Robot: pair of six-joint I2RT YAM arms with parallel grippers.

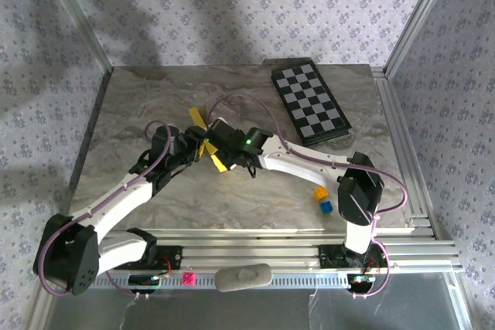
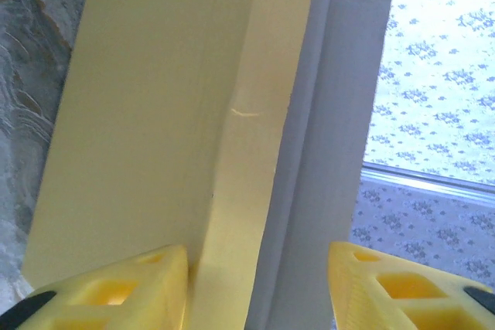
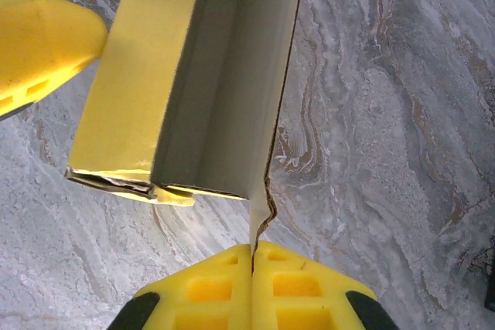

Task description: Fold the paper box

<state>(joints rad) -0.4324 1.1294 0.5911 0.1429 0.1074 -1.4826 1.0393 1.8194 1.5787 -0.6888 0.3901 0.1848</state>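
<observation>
My R claw (image 3: 253, 256) is pinching shut on a thin edge of the box (image 3: 193, 90). Its fingers are pressing together at bottom centre of the R wrist view, w/ the card edge running into the seam btwn them. The box is filling the upper centre there, its open end showing the pale inside, w/ the counter (image 3: 387, 152) behind it.

My L claw (image 2: 259, 287) is standing apart w/ the box's panels passing btwn the fingers. The lower-left finger (image 2: 116, 291) is sitting right against the yellow panel. Can't tell if the lower-right one is touching the pale side.

In the top view both claws are meeting at frame centre w/ the box btwn them. The board (image 1: 309, 103) is lying upper right. A yellow cube (image 1: 319, 192) and a blue cube (image 1: 326, 206) are sitting lower right, well apart from the box.
</observation>
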